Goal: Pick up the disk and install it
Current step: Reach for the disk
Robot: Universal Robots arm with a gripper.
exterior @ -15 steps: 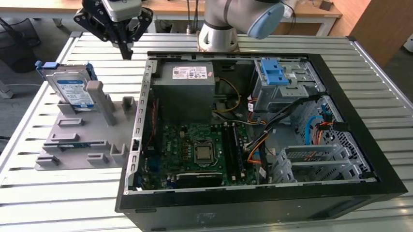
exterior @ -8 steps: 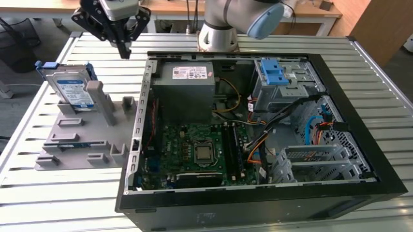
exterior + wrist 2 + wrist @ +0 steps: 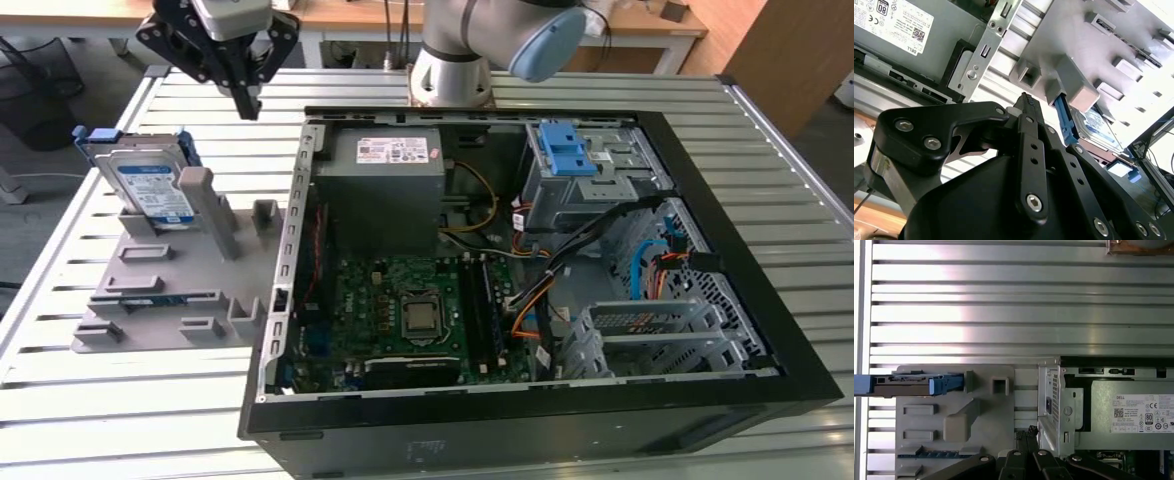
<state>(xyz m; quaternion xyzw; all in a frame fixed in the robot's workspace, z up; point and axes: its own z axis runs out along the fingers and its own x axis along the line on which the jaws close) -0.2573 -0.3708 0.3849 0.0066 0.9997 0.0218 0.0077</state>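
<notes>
The disk [image 3: 147, 187], a silver drive with a white-and-blue label and blue rails, stands on edge in the grey holder fixture [image 3: 160, 290] at the exterior view's left. It also appears edge-on as the disk [image 3: 909, 385] in the first wrist view, and as the disk [image 3: 1097, 125] behind a grey post in the second wrist view. My gripper [image 3: 247, 103] hangs above the table between the fixture and the computer case, beyond the disk and clear of it. Its black fingers [image 3: 1026, 107] are pressed together with nothing between them.
An open black computer case [image 3: 534, 400] lies flat on the slatted metal table [image 3: 120, 410]. Inside are a grey power-supply box [image 3: 387, 190], a motherboard [image 3: 400, 310], cables and a metal drive cage with blue latch tabs [image 3: 567, 150]. The arm's base [image 3: 454, 70] stands behind the case.
</notes>
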